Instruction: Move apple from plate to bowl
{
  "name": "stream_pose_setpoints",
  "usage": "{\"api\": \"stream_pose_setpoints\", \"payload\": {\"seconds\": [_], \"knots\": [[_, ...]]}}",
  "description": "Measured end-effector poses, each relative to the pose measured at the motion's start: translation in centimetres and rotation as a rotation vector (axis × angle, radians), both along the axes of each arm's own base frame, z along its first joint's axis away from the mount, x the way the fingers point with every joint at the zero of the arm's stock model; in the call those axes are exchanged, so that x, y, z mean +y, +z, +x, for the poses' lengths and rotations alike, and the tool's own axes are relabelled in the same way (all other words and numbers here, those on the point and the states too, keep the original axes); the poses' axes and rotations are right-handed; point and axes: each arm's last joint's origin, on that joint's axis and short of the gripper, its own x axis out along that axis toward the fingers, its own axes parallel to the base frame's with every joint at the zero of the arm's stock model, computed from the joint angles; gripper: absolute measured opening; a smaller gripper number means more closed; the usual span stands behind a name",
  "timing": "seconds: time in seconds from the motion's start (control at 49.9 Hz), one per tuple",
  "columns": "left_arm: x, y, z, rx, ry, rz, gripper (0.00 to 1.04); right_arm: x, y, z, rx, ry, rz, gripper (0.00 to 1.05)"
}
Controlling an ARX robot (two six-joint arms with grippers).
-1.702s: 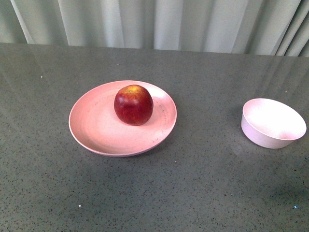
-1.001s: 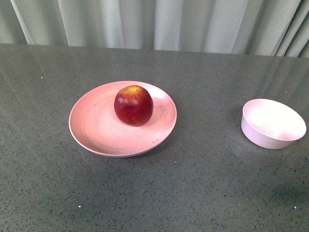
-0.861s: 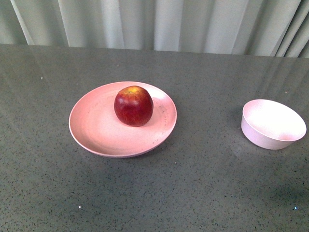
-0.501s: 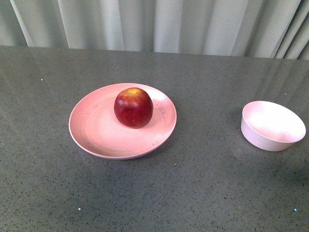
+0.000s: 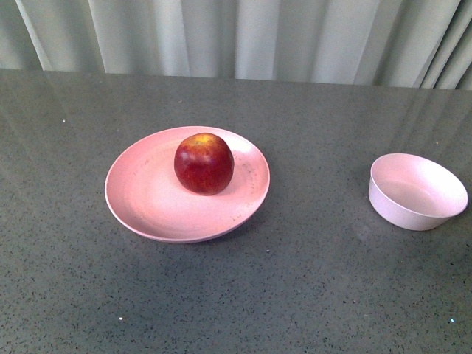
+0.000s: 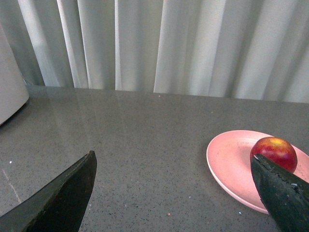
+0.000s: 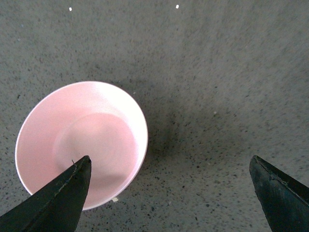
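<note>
Left tool (image 6: pixel 172 155) spread wide, empty — right tool (image 7: pixel 169 159) likewise, short of bowl (image 7: pixel 43 121); apple (image 5: pixel 204 163) sits on plate (image 5: pixel 140 199).

surface (image 5: pixel 310 295): grey speckled stone look, smooth, slight sheen, pale reflections toward 12 o'clock. plate (image 5: pixel 140 199): pink, matt, faint dark specks, plastic-like. apple (image 5: pixel 204 163): smooth waxy skin, soft shine. bowl (image 5: pixel 391 210), 3 o'clock of plate: pale pink, smooth, satin. curtain (image 5: pixel 236 37): pleated cloth, matt. left pincer (image 6: pixel 172 155), right pincer (image 7: pixel 169 158): fingers (image 6: pixel 63 198) matt black.
</note>
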Motion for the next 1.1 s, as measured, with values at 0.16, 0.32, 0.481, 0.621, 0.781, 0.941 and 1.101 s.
{"api": "stream_pose_setpoints", "payload": {"seconds": [0.16,0.32,0.481,0.621,0.781,0.941,1.101], "knots": [[0.0,0.0,0.0,0.000,0.000,0.000,0.96,0.7,-2.1,1.7,0.073,-0.010,0.046,0.96],[0.0,0.0,0.0,0.000,0.000,0.000,0.96,1.1,-3.3,2.5,0.113,-0.032,0.076,0.96],[0.0,0.0,0.0,0.000,0.000,0.000,0.96,1.6,-4.4,3.1,0.142,-0.050,0.102,0.96],[0.0,0.0,0.0,0.000,0.000,0.000,0.96,2.1,-5.0,3.7,0.162,-0.059,0.134,0.96],[0.0,0.0,0.0,0.000,0.000,0.000,0.96,2.8,-5.3,4.4,0.178,-0.069,0.176,0.75],[0.0,0.0,0.0,0.000,0.000,0.000,0.96,3.2,-5.4,5.1,0.193,-0.081,0.201,0.54],[0.0,0.0,0.0,0.000,0.000,0.000,0.96,3.4,-5.3,5.5,0.206,-0.096,0.221,0.35]]}}
